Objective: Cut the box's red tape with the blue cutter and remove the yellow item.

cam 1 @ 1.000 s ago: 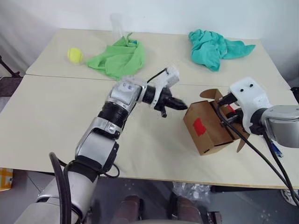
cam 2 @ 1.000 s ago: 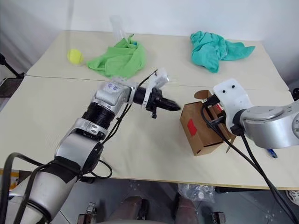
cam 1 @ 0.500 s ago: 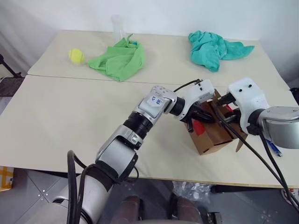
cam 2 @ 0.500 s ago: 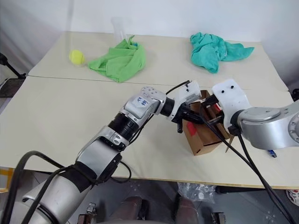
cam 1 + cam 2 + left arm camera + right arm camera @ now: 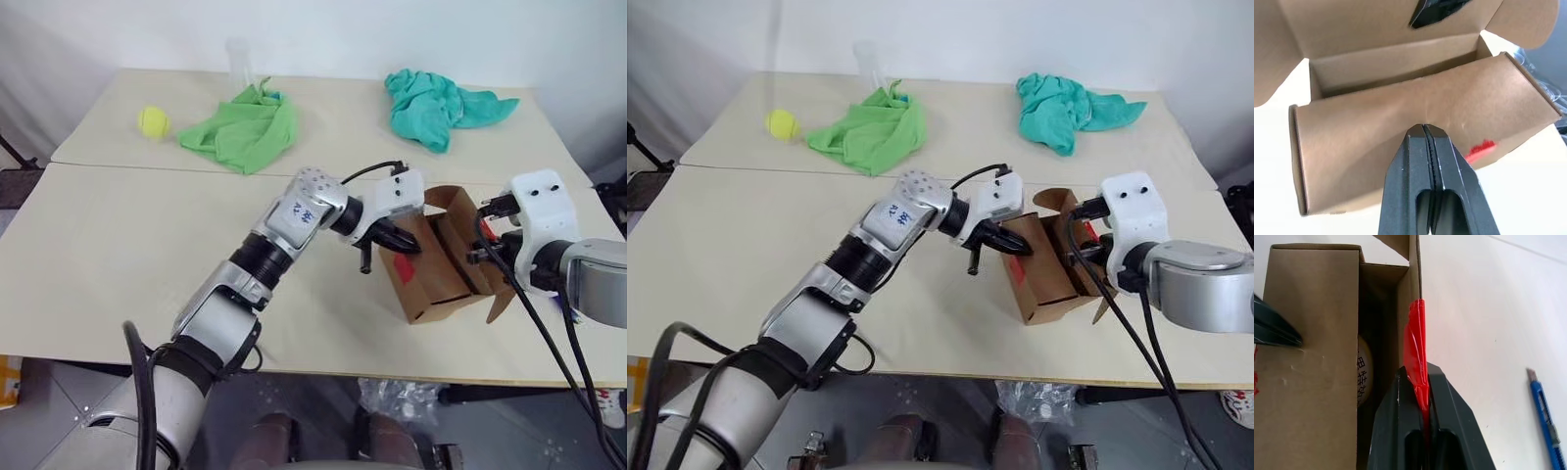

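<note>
The brown box [image 5: 438,279] stands on the table with its flaps open. A red tape patch [image 5: 402,266] shows on its left side. My left gripper [image 5: 412,247] is shut, and its tips [image 5: 1422,129] press against that side just above the patch. My right gripper [image 5: 1418,378] is shut on a box flap whose edge carries a strip of red tape [image 5: 1417,340]. Inside the open box lies the pale yellow item [image 5: 1364,376] with dark printing on it. The blue cutter [image 5: 1546,417] lies flat on the table to the right of the box, apart from both grippers.
At the back of the table are a tennis ball [image 5: 151,120], a green cloth [image 5: 240,132] with a clear cup [image 5: 238,57] behind it, and a teal cloth [image 5: 436,103]. A seam [image 5: 147,168] crosses the table. The front edge runs close below the box.
My left gripper has shifted a little and now touches the box's side. The right gripper has rolled while keeping hold of the flap, and the box stands more open.
</note>
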Robot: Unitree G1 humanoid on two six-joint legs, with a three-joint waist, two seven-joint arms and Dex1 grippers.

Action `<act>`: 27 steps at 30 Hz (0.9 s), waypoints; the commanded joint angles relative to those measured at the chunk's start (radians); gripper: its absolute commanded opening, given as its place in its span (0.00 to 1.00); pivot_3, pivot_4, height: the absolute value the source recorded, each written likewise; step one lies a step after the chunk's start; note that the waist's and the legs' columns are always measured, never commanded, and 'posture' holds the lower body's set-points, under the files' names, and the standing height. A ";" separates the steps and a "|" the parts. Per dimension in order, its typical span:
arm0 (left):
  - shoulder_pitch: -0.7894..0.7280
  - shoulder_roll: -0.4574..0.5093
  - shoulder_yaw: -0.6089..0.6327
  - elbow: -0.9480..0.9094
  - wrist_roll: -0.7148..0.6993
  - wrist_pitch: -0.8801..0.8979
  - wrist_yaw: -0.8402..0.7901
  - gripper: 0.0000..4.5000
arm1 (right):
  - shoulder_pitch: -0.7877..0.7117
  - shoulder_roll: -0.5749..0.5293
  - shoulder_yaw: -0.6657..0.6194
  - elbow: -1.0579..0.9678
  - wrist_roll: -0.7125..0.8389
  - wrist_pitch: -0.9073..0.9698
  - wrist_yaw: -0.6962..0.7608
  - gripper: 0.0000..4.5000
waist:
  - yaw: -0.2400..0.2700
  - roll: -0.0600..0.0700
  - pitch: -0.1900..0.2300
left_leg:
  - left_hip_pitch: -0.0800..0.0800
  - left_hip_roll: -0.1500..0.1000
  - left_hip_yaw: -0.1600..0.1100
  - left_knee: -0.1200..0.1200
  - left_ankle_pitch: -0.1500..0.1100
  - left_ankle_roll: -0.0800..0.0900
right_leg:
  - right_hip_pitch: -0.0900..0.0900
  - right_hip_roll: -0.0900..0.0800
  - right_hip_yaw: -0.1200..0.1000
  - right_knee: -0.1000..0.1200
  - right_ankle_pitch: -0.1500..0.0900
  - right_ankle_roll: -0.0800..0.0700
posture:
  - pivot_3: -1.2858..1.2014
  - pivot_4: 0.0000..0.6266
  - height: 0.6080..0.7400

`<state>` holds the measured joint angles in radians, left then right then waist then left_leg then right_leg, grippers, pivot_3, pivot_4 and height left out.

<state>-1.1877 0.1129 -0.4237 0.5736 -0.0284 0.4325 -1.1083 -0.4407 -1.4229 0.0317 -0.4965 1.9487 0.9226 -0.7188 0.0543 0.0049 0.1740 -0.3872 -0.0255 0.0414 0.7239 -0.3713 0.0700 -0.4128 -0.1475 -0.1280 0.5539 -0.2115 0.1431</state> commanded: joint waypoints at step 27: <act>0.228 0.149 -0.101 -0.251 0.076 0.272 0.038 0.00 | 0.177 -0.016 -0.121 0.189 0.024 0.176 0.223 0.01 | 0.012 0.008 -0.006 | -0.003 0.001 -0.005 0.004 -0.001 -0.002 | -0.003 -0.002 0.009 0.003 -0.001 -0.004 | 0.52 0.24 1.00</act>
<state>-0.9576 0.2791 -0.5040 0.3287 0.0402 0.7003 -1.0750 -0.2516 -1.4436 -0.0871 -0.3094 1.9578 1.0955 -0.5065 0.0665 0.0127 0.1682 -0.3901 -0.0247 0.0369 0.7274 -0.3723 0.0680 -0.4153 -0.1491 -0.1195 0.5567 -0.2130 0.1388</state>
